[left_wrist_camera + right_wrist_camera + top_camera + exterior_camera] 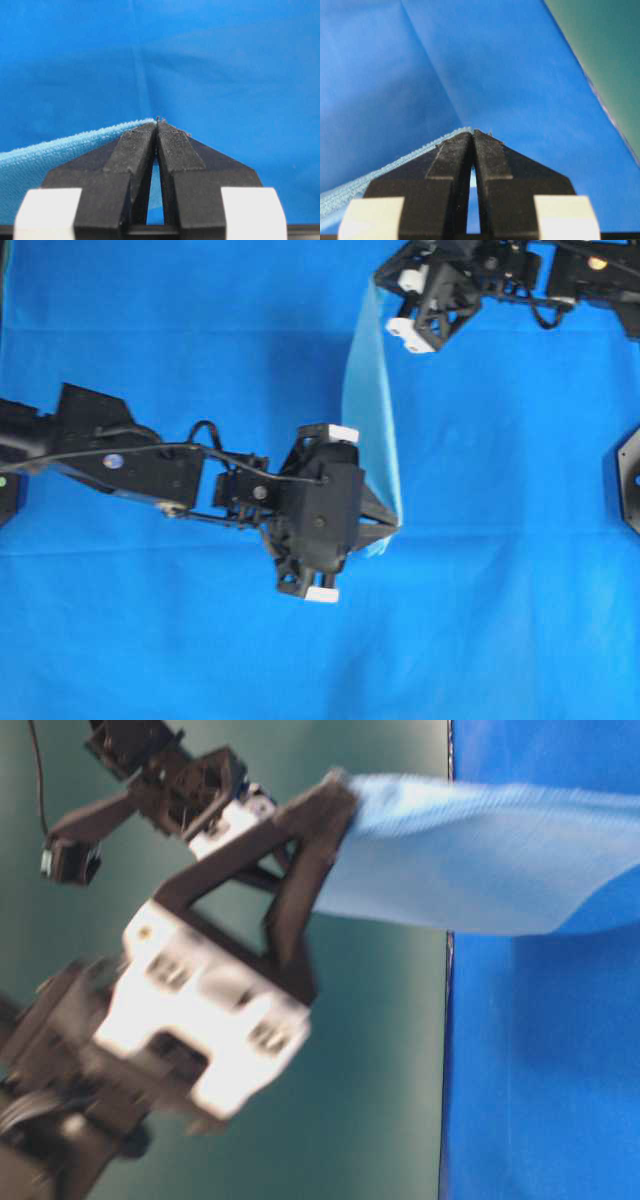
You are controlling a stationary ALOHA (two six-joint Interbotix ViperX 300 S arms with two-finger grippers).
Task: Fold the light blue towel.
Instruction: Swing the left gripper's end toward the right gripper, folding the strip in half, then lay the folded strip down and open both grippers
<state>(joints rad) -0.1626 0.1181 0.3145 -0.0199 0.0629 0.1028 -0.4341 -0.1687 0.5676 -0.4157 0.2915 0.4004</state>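
The light blue towel is lifted off the table and stretched between my two grippers, showing from above as a narrow upright band. My left gripper is shut on its near corner. In the left wrist view the jaws meet at the tips, and the towel's hem runs off to the left. My right gripper is shut on the far corner. In the right wrist view its tips are closed on the hem. The table-level view shows the towel hanging from pinched fingertips.
A darker royal-blue cloth covers the whole table, with shallow creases. A black base sits at the right edge. The table's far edge meets a green backdrop close to the right gripper.
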